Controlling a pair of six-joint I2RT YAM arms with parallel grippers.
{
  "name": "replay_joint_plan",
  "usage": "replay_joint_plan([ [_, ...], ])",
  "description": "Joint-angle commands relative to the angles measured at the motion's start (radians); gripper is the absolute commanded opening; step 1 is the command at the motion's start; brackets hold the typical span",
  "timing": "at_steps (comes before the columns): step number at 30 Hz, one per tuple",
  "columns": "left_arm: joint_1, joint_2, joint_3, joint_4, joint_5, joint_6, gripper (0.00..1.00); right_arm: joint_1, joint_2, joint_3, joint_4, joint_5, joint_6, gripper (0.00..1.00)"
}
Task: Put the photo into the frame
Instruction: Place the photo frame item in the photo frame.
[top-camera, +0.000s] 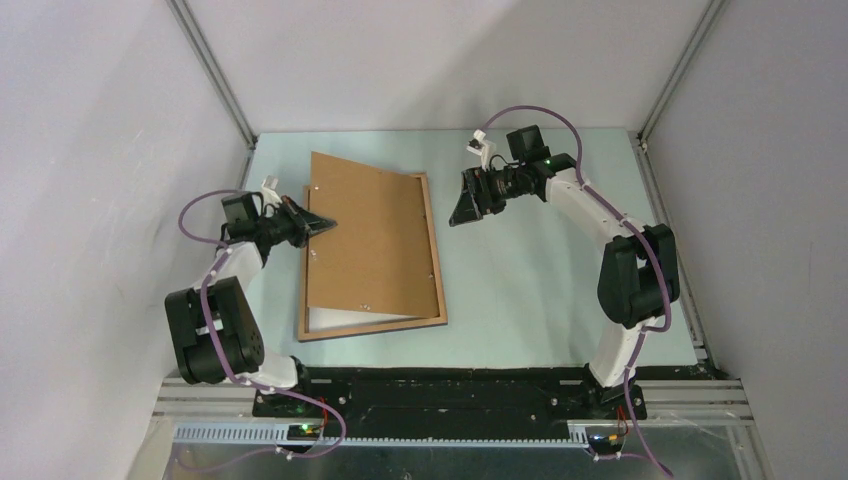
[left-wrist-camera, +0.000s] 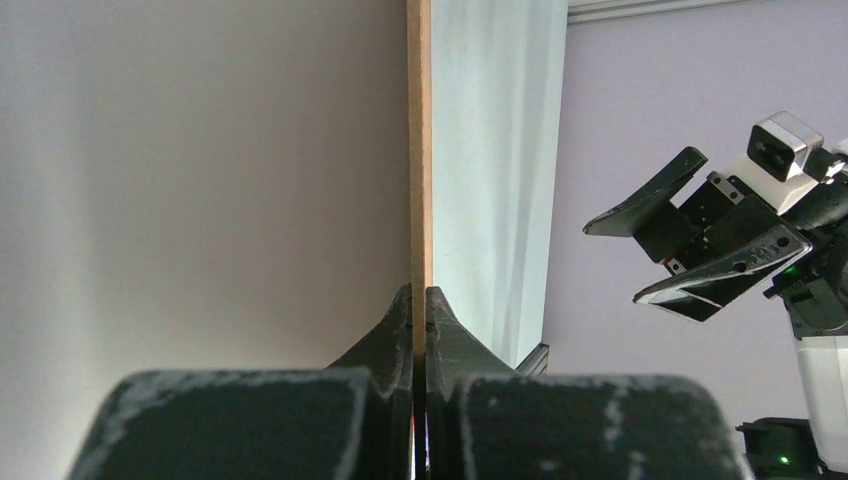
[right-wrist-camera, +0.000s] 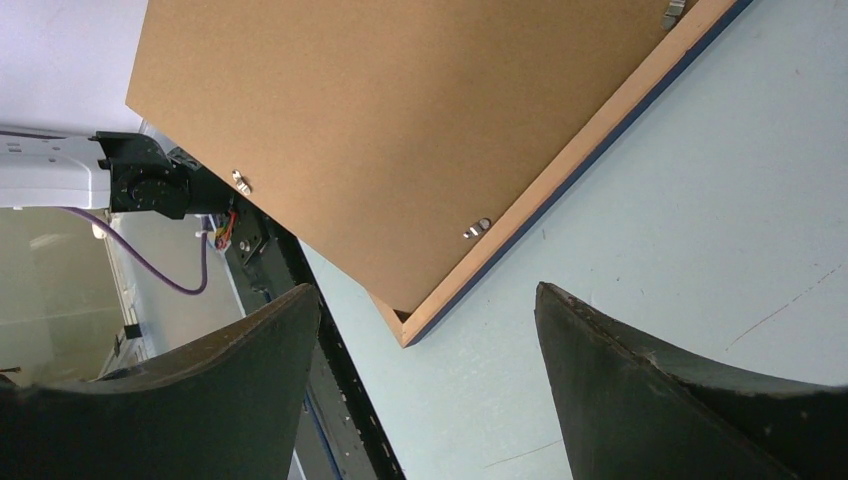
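The frame (top-camera: 437, 262) lies on the pale table, wood face up, its blue edge showing (right-wrist-camera: 560, 180). A brown backing board (top-camera: 370, 235) rests over it, skewed, with its left side lifted. At the frame's near end a white strip, the photo's plain back (top-camera: 345, 318), shows under the board. My left gripper (top-camera: 330, 224) is shut on the board's left edge; in the left wrist view the thin edge (left-wrist-camera: 420, 150) runs straight up from the pinched gripper (left-wrist-camera: 420, 295). My right gripper (top-camera: 462, 210) hovers open beside the frame's far right corner, holding nothing (right-wrist-camera: 425, 290).
Small metal clips (right-wrist-camera: 478, 228) sit along the backing board's edges. Grey enclosure walls with aluminium posts (top-camera: 212, 70) close the table on three sides. A black base rail (top-camera: 440, 385) runs along the near edge. Bare table (top-camera: 540, 290) lies right of the frame.
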Motion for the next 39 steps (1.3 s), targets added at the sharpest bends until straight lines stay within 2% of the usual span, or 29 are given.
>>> replay_joint_plan([
  [1,-0.017,0.004,0.046,-0.017,0.057,0.033,0.00,0.005,-0.009,0.007,0.007,-0.002,-0.017,0.83],
  [9,-0.020,0.031,0.067,-0.038,0.052,0.056,0.00,0.004,-0.006,0.008,0.002,-0.001,-0.018,0.83],
  [11,-0.018,0.036,0.074,-0.058,0.044,0.075,0.03,0.004,-0.006,0.008,0.002,-0.001,-0.019,0.83],
  [27,-0.019,0.059,0.108,-0.156,-0.049,0.145,0.51,0.003,-0.010,0.005,-0.003,-0.001,-0.021,0.83],
  [31,-0.019,0.073,0.122,-0.190,-0.079,0.165,0.67,0.003,-0.010,0.005,-0.004,-0.001,-0.021,0.83],
  [39,-0.021,0.111,0.163,-0.272,-0.145,0.215,0.85,0.003,-0.005,0.004,-0.004,-0.002,-0.019,0.83],
])
